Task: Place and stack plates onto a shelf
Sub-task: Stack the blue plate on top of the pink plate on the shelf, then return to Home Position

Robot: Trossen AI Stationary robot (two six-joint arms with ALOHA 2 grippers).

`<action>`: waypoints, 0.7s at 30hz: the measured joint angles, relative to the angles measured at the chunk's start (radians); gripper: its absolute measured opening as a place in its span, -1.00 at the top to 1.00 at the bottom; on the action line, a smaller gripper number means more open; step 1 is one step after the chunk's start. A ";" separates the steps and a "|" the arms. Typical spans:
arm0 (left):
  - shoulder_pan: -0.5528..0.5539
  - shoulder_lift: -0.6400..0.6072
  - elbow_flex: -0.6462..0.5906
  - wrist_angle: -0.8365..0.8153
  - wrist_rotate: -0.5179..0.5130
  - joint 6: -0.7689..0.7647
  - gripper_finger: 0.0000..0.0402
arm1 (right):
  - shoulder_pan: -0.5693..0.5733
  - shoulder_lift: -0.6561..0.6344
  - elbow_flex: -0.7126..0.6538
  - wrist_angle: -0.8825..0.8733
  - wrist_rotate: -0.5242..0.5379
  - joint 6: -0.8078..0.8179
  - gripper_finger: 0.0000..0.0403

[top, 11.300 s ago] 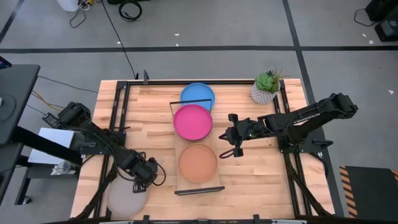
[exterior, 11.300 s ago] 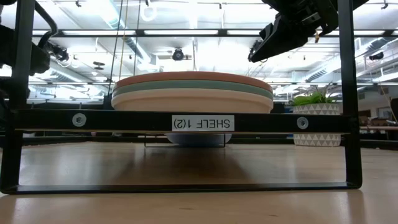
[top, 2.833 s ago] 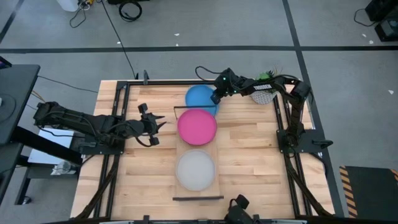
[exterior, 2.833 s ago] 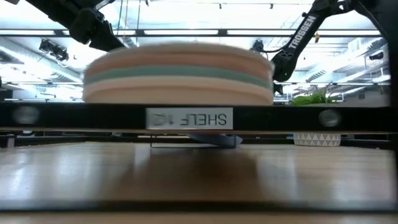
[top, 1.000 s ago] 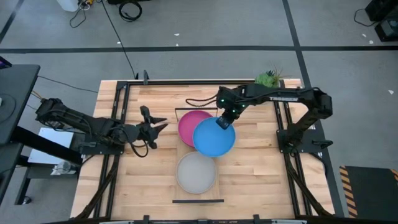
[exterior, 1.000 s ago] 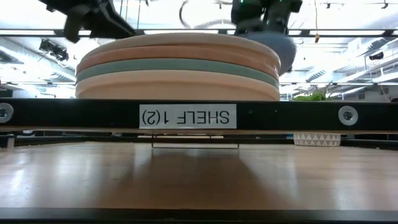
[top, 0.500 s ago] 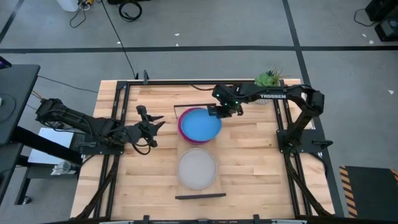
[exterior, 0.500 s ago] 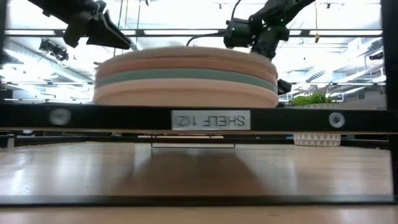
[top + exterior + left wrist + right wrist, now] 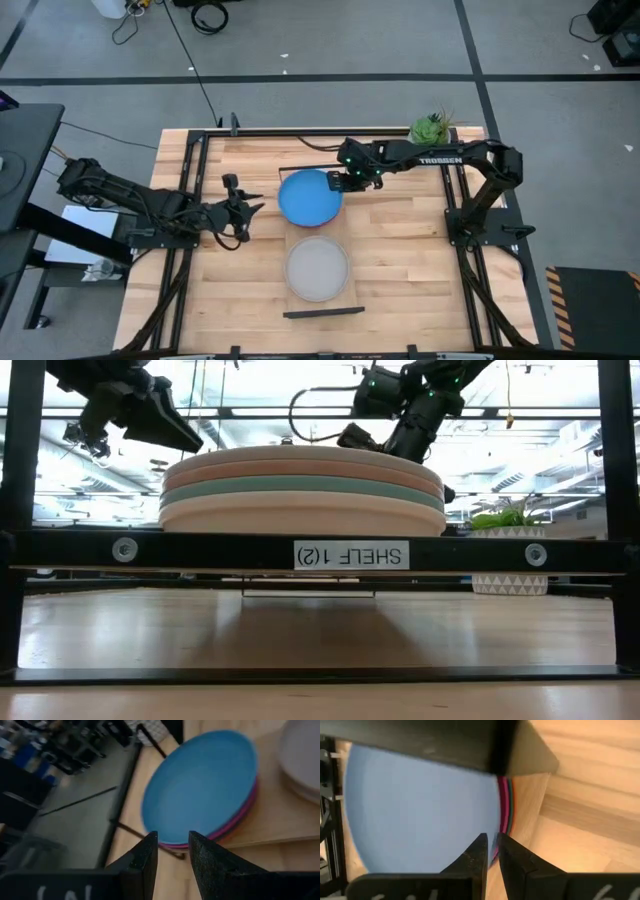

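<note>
Right gripper (image 9: 338, 181) is over the far part of the shelf (image 9: 345, 262), at the right edge of the blue plate (image 9: 309, 197); right wrist view shows its fingers (image 9: 479, 852) set narrow, a thin gap between them, tips at the plate's rim; whether they actually pinch the rim, cannot tell. Blue plate sits on top of the pink plate (image 9: 248, 807); pink shows only as a thin crescent under the blue in the left wrist view, and as a coloured edge beside the blue rim in the right wrist view; from above the blue covers all but a thin edge of it.

Grey plate (image 9: 317, 269) tops the near stack on the same shelf, near the black wire frame (image 9: 322, 313) at the shelf's near end; low view shows that stack (image 9: 301, 485) side-on: pale layer on top, orange-pink under it, a teal-grey band, then cream at the base, all resting on the plank behind the "SHELF 1(2)" label (image 9: 351, 554).

Left gripper (image 9: 243, 209) hovers over the tabletop (image 9: 400, 270) left of the shelf, apart from the plates, pointing toward the blue plate; its fingers (image 9: 143, 860) are parted moderately, nothing between them.

Plant pot (image 9: 428, 127) stands at the table's far right corner, partly hidden by the right arm.
</note>
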 joint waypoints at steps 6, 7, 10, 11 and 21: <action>0.000 0.000 0.000 -0.032 0.135 -0.060 0.42 | 0.024 -0.045 0.000 -0.074 0.049 -0.045 0.75; 0.001 0.000 -0.001 -0.054 0.151 -0.082 0.42 | 0.030 -0.054 0.000 -0.113 0.081 -0.049 0.75; 0.016 0.000 -0.046 -0.078 0.165 -0.142 0.42 | 0.057 -0.060 0.000 -0.244 0.199 -0.056 0.75; 0.023 0.000 -0.069 -0.078 0.164 -0.144 0.42 | 0.066 -0.061 0.000 -0.277 0.217 -0.061 0.75; 0.166 0.022 -0.370 0.510 0.220 0.113 0.42 | 0.168 -0.071 0.000 -0.303 0.368 -0.147 0.75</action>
